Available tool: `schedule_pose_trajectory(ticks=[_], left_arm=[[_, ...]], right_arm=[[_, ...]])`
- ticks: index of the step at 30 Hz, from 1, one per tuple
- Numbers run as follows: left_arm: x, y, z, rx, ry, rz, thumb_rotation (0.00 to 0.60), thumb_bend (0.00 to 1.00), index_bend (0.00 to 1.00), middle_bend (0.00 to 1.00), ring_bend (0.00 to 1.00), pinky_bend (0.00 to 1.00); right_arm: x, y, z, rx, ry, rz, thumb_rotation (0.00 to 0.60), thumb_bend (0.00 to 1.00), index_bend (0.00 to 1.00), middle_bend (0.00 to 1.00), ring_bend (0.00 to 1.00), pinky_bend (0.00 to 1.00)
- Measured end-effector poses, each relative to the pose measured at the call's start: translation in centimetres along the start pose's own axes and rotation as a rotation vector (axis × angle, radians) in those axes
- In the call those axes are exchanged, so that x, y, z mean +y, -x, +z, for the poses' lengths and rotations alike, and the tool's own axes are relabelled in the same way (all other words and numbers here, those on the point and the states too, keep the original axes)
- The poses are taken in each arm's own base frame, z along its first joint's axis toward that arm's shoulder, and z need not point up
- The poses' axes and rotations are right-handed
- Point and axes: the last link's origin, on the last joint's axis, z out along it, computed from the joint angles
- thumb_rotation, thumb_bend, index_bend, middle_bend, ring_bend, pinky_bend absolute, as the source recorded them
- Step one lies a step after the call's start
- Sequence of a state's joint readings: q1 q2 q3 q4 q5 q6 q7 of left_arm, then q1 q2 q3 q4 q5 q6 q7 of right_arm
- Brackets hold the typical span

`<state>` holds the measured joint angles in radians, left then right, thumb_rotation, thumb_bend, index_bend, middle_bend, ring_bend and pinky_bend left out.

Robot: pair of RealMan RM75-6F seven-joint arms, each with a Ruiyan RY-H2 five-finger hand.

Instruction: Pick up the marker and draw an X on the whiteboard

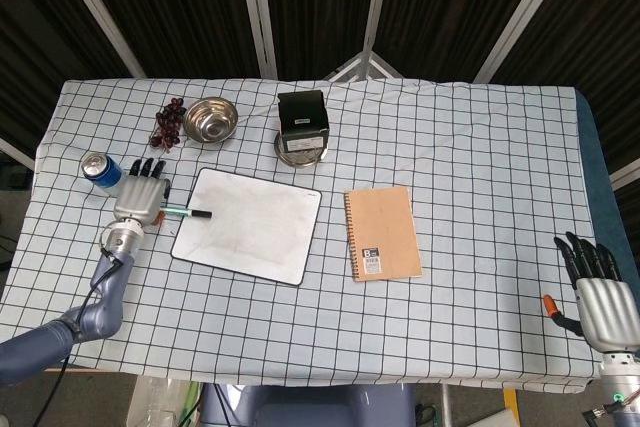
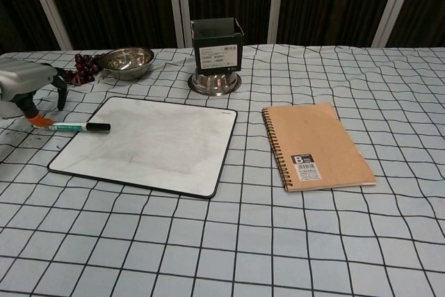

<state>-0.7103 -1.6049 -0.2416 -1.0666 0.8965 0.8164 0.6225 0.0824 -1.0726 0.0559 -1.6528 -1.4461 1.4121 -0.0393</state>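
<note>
A green marker with a black cap [image 1: 186,213] [image 2: 78,127] lies across the left edge of the whiteboard [image 1: 250,224] [image 2: 149,142], cap end on the board. My left hand [image 1: 141,196] [image 2: 26,87] hovers over the marker's tail end, fingers spread and pointing away from me, holding nothing. Its orange thumb tip sits right by the marker's tail in the chest view. Far off at the table's near right corner, my right hand [image 1: 602,299] stays open, fingers spread. The whiteboard carries only faint grey smudges.
A blue can [image 1: 98,168] stands just left of my left hand. Behind the board are grapes [image 1: 167,123], a steel bowl [image 1: 211,119] and a dark box on a steel dish [image 1: 303,125]. An orange spiral notebook [image 1: 381,232] lies right of the board.
</note>
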Motion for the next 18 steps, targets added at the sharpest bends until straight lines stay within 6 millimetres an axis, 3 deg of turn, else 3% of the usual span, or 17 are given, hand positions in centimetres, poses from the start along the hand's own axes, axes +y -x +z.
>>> schedule_pose_trajectory(ticks=[11,18], left_arm=[[1.5,0.9,0.7,-0.021,0.018,-0.004,0.600,0.44,0.48,0.07,0.00,0.00],[2.5,1.0,1.1,-0.025,0.035,-0.018,0.600,0.56,0.61,0.11,0.00,0.00]], right_arm=[[0.1,0.0,0.0,-0.003,0.005,0.007,0.600,0.35,0.00,0.00,0.00,0.00],[0.1,0.0,0.0,-0.003,0.010,0.013,0.600,0.35,0.00,0.00,0.00,0.00]])
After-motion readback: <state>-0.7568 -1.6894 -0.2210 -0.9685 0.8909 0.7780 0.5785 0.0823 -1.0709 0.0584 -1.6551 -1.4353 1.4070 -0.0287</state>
